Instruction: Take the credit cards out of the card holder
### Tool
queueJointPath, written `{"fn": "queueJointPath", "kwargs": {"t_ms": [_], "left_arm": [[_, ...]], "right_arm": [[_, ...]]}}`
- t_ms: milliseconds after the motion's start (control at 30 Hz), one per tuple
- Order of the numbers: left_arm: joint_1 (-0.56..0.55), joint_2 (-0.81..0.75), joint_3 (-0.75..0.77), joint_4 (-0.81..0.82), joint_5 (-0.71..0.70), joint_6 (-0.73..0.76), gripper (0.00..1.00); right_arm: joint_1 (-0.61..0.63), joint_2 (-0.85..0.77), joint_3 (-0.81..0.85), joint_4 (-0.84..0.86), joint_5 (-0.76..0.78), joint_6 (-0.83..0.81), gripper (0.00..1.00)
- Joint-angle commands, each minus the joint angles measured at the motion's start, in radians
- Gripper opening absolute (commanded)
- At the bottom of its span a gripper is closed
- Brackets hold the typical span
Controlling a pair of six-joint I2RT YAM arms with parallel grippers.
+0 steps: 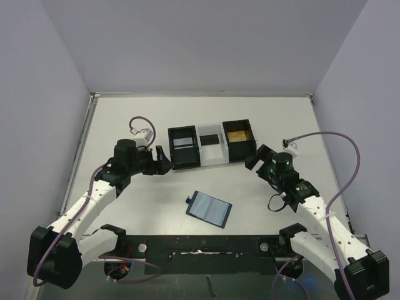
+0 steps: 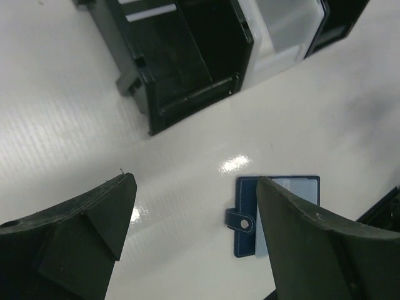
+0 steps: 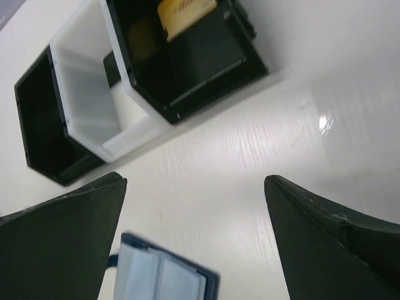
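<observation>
left wrist view: wallet (image 2: 247,215) partly hidden behind a finger (image 2: 306,244) of the left pincer (image 2: 195,181); boxes (image 2: 181,62) cut off at top edge. right wrist view: wallet (image 3: 164,278) blurred, cut off at bottom edge; gold card (image 3: 184,15) cut off at top, print illegible. top view: wallet slots too small to tell.

No legible text anywhere, faint lettering on gold card (image 3: 184,15) (too blurred to read)

Left gripper (image 1: 164,160) hovers with jaws wide apart; right gripper (image 1: 255,160) likewise, jaws spread.
</observation>
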Motion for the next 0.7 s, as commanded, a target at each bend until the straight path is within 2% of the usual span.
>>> {"fn": "queueJointPath", "kwargs": {"t_ms": [0, 67, 133, 267, 467, 667], "left_arm": [[-0.087, 0.030, 0.011, 0.031, -0.005, -0.040, 0.77], [-0.127, 0.046, 0.007, 0.039, 0.002, -0.076, 0.75], [-0.160, 0.058, -0.012, 0.047, -0.003, -0.115, 0.74], [-0.233, 0.078, -0.034, 0.073, -0.013, -0.171, 0.70], [-0.321, 0.133, -0.019, 0.071, -0.036, -0.185, 0.64], [-0.403, 0.204, -0.009, 0.077, -0.066, -0.188, 0.59]], "right_arm": [[-0.003, -0.075, -0.165, 0.166, -0.263, 0.163, 0.98], [0.003, -0.095, -0.247, 0.250, -0.384, 0.229, 0.99], [0.028, -0.113, -0.310, 0.303, -0.424, 0.286, 0.96], [0.116, -0.130, -0.355, 0.301, -0.407, 0.325, 0.86], [0.243, -0.057, -0.341, 0.298, -0.378, 0.364, 0.65], [0.391, 0.031, -0.325, 0.305, -0.314, 0.430, 0.56]]}}
